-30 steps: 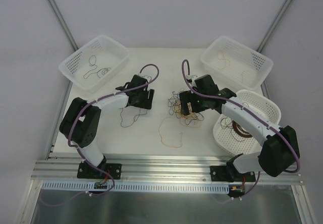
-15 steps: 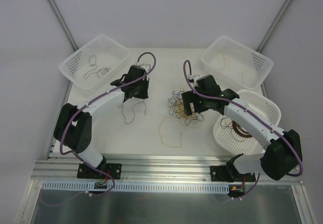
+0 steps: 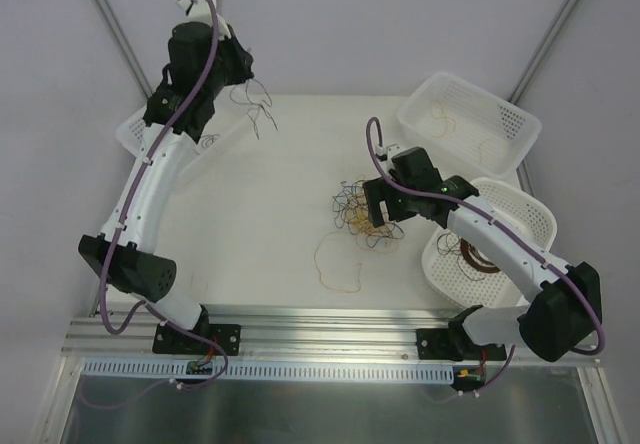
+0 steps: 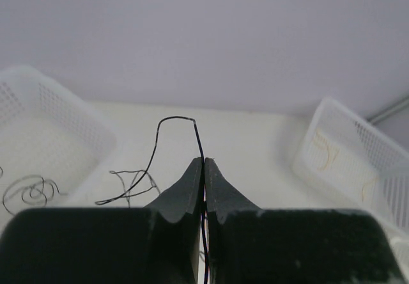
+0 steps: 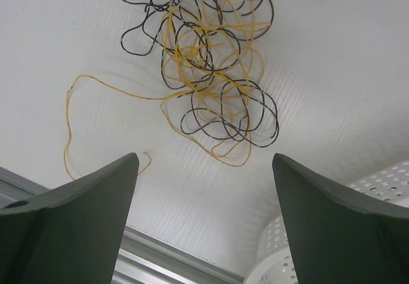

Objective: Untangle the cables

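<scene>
Near the middle of the table (image 3: 270, 234), slightly right of centre, the cables (image 3: 360, 207) lie in a loose knot of black, brown and yellow loops; the right wrist view shows the black and yellow loops (image 5: 208, 60) crossing over and through one another. One yellow strand (image 3: 338, 264) trails out of the knot toward the near edge in a wide open curl, and it is seen again on the left in the right wrist view (image 5: 67, 124). Hanging over the knot's right side, the right end effector (image 3: 380, 209) has its fingers spread wide apart (image 5: 204, 159) and touches no wire. High above the far left of the table, the left end effector (image 3: 236, 72) has its fingers pressed together on a single black strand (image 3: 252, 109), which arches up past the tips (image 4: 204, 169) and droops in curls (image 4: 156, 149) in the air. Below that arm sits a white basket (image 3: 135, 129) with a dark curl of wire (image 4: 25, 191) inside. At the far right a second white basket (image 3: 470, 119) holds a few yellow pieces (image 3: 440, 114). On the near right a round white basket (image 3: 520, 214) contains a dark ring coil (image 3: 480, 259).
</scene>
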`<move>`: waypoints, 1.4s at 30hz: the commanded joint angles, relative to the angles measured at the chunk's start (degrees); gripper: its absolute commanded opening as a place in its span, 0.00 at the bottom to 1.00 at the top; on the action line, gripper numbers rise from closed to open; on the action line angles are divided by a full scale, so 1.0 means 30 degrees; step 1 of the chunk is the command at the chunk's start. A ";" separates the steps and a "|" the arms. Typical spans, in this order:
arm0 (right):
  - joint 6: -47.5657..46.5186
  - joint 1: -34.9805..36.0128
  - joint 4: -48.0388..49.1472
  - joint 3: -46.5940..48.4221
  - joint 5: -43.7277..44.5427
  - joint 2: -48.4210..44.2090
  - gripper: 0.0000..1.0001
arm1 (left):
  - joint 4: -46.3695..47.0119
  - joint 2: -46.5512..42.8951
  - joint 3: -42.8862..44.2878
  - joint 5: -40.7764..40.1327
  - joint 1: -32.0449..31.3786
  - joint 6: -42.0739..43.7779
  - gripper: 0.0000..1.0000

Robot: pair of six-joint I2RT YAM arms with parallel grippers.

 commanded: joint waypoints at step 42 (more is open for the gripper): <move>0.0219 0.0019 -0.1185 0.1036 0.0234 -0.1776 0.90 | 0.2106 0.2152 -0.3940 0.1807 0.7593 -0.5192 0.99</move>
